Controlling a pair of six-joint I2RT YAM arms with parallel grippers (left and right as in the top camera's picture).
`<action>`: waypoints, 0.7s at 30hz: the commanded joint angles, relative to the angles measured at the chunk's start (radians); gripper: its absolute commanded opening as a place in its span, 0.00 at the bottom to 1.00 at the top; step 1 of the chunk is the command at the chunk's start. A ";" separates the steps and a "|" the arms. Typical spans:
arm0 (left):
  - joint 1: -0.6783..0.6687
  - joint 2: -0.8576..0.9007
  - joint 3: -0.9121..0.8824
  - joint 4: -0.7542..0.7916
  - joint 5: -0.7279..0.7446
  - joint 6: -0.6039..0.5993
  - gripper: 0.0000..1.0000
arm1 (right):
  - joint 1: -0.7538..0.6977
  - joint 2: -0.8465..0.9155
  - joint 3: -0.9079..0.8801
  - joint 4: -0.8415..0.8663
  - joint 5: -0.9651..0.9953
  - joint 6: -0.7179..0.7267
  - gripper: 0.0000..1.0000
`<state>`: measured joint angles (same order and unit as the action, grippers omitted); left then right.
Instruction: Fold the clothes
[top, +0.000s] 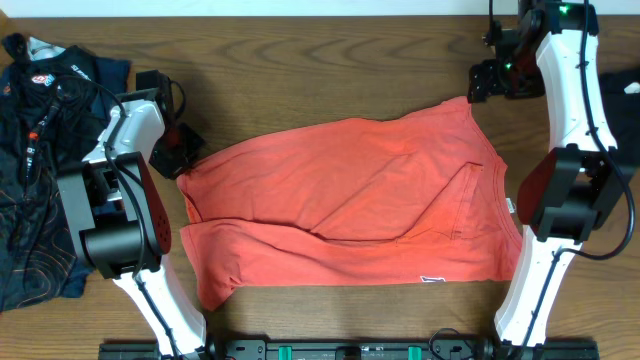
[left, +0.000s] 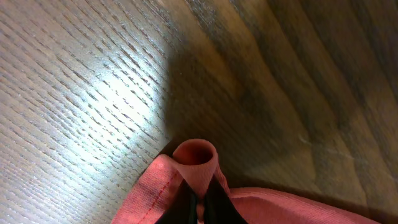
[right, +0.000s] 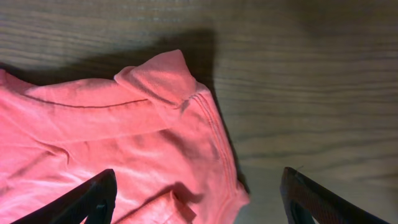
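I see the clothes (top: 350, 195), a coral-red T-shirt, lying spread across the middle of the wooden table (top: 300, 60), with a long crease across the near half and a small white label (top: 432, 279) at the near edge. My left gripper (left: 199, 210) is clamped on a rolled pinch of the shirt's left edge, jaws tight on the cloth. My right gripper (right: 196, 202) hangs over the shirt's far right corner, jaws wide apart, one finger above cloth and the other above bare wood. A heap of dark garments (top: 35, 150) lies at the table's left end, beyond the left arm
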<state>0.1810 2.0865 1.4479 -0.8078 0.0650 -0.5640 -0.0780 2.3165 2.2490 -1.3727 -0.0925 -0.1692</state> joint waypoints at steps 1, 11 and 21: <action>-0.001 0.018 0.015 -0.001 0.000 0.006 0.06 | 0.007 0.095 -0.011 0.003 -0.050 0.004 0.83; -0.001 0.018 0.015 0.008 -0.001 0.007 0.06 | 0.077 0.203 -0.010 0.133 -0.066 0.013 0.97; -0.001 0.018 0.015 0.027 -0.001 0.007 0.06 | 0.123 0.201 0.035 0.203 -0.065 0.069 0.95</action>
<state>0.1814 2.0869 1.4479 -0.7815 0.0681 -0.5640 0.0483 2.5263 2.2585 -1.1786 -0.1459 -0.1467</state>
